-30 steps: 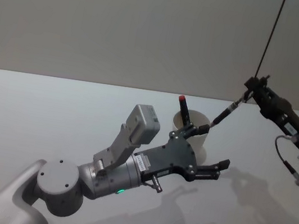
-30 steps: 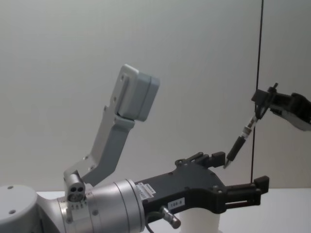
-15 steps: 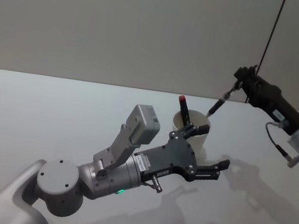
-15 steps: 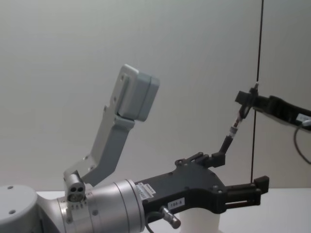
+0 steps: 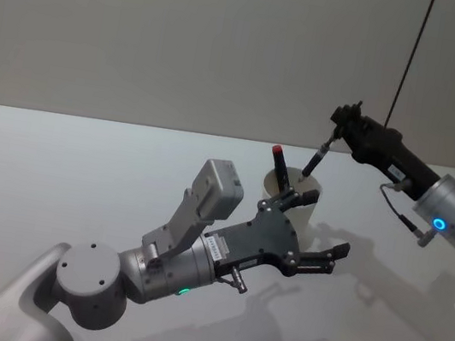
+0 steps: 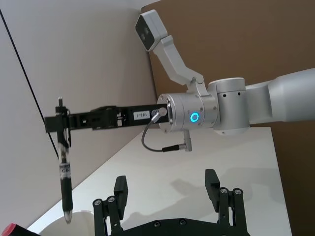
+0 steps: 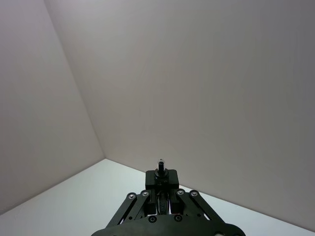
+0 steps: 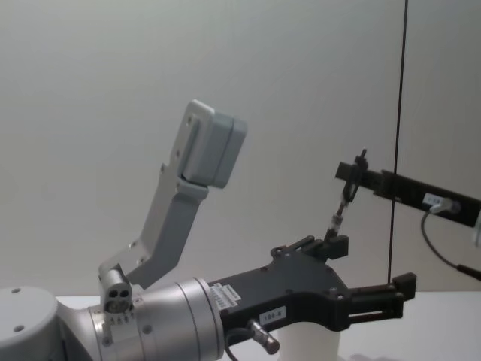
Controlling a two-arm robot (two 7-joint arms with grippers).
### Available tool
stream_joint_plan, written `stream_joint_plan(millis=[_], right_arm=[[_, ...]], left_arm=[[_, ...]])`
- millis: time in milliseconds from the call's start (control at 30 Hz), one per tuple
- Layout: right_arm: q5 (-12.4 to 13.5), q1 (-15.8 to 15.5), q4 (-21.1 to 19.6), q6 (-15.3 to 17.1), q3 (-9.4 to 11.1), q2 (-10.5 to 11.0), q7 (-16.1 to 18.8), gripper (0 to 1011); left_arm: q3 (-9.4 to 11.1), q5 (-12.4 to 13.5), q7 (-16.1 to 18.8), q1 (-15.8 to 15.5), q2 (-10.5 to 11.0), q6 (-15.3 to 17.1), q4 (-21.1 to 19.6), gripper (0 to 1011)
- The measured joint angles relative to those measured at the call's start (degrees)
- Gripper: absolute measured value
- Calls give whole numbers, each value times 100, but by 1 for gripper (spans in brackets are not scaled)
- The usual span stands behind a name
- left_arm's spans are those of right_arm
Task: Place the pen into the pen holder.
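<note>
**Pen held above the cup by the right gripper**

A pale grey table is spread across the head view, backed by a plain grey wall. The left arm, a silver-grey jointed limb with a boxy wrist camera, is stretched forward over the table, and its black left gripper is held beside the plain white paper cup with a rolled rim; its fingers are spread wide around nothing, and the cup's lower wall is partly hidden behind them. From the right side, the silver right arm with a blue ring light is reached in toward the cup. Its long black right gripper is closed on the upper end of the slim dark pen with a pale label band. The pen is hung nearly upright, slightly tilted, its tip just above the cup's rim in the left wrist view. A second, red-capped dark marker is already stood inside the cup, leaning against its left-hand rim.
</note>
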Motion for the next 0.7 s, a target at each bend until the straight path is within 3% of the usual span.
stream_joint_plan(millis=[700], right_arm=[[-379,349,788,-431,-387,-229,-8,132]], left_arm=[[0,0,0,0,0,0,0,1000]])
